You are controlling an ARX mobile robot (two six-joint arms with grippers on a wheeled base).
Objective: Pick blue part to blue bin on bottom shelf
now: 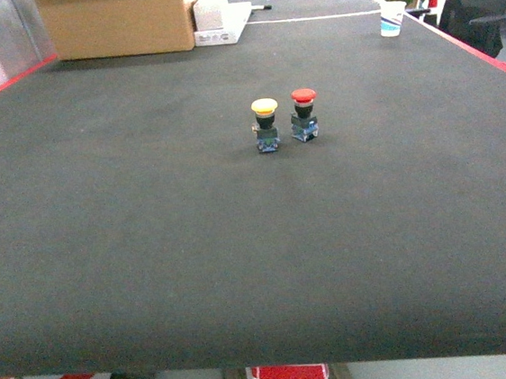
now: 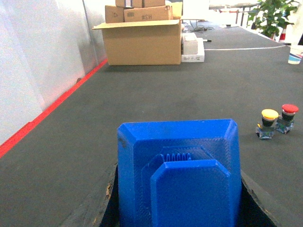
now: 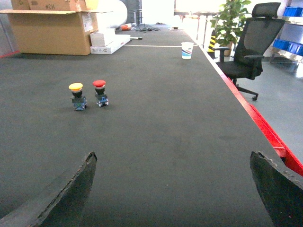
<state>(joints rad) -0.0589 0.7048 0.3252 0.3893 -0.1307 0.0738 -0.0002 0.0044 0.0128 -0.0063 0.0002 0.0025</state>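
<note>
blue part (image 2: 177, 175), yellow-capped button (image 1: 266, 125), red-capped button (image 1: 304, 114), dark grey table (image 1: 146, 210)

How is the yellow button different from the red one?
The yellow-capped push button has a paler, flatter-looking cap; the red-capped push button has a bright red one. In the head view, yellow stands left and slightly nearer, red right. Both stand upright on dark bases on the black table.

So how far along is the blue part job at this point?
Picking looks done: the left gripper is shut on the blue part, seen in the left wrist view. The right gripper is open, holding nothing. A shelf with blue bins is in the right wrist view, and delivery to the blue bin is left.
</note>
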